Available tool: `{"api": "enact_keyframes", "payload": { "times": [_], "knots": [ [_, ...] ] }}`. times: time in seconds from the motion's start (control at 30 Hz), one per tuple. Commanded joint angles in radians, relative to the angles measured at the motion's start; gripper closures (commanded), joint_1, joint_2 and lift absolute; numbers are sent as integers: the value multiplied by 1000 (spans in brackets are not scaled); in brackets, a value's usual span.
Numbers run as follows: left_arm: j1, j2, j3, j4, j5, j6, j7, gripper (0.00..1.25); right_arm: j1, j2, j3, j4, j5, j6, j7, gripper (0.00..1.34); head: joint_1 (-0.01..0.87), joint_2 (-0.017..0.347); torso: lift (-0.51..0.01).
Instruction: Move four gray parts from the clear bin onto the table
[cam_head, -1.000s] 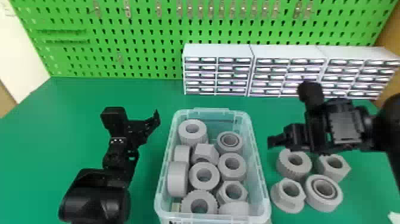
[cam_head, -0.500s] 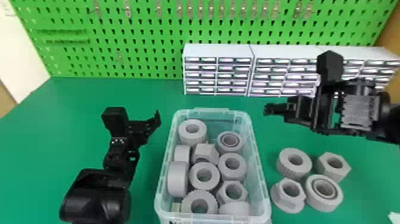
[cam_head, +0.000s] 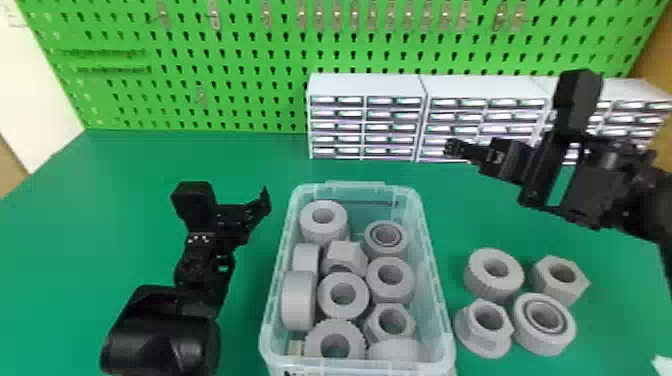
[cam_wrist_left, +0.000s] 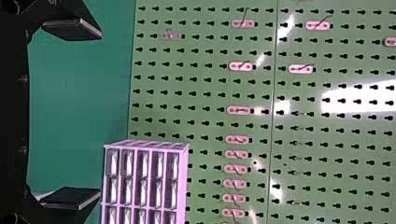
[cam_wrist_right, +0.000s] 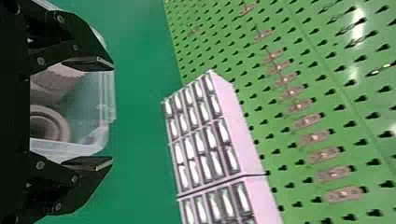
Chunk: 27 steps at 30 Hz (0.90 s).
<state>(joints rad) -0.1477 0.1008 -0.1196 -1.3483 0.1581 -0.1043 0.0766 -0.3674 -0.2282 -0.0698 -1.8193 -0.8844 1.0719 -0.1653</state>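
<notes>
Green surface (cam_head: 140, 165) lies under the clear bin (cam_head: 350, 186). Green pegboard (cam_head: 240, 42) and white drawer cabinets (cam_head: 367, 85) stand behind bin. Left tool (cam_head: 246, 212) is left of bin, right tool (cam_head: 452, 148) off its far right corner; both released, empty. Right of bin: bearing ring (cam_head: 525, 325), ribbed ring (cam_head: 475, 277), flanged nut (cam_head: 467, 332), hex nut (cam_head: 575, 287). More gray parts (cam_head: 298, 300) inside.

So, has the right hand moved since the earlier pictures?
Yes. In the head view the right hand has shifted away from the group of four gray parts, toward the white drawer units at the back.
</notes>
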Motion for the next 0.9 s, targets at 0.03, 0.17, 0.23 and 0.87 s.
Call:
{"api": "enact_keyframes", "payload": {
  "times": [0.03,0.17,0.23,0.87],
  "knots": [
    [3,-3,0,0,1,0,0,102,28,6,-2,-43,114,-78,50,538,693,72,-52],
    [3,-6,5,0,1,0,0,102,47,7,-13,-95,182,-89,52,538,693,72,-52],
    [5,-7,6,0,0,0,0,102,54,7,-16,-118,214,-92,52,538,693,72,-52],
    [10,-19,23,1,-3,0,0,102,237,21,-87,-301,529,-256,56,538,693,72,-52]
  ]
}}
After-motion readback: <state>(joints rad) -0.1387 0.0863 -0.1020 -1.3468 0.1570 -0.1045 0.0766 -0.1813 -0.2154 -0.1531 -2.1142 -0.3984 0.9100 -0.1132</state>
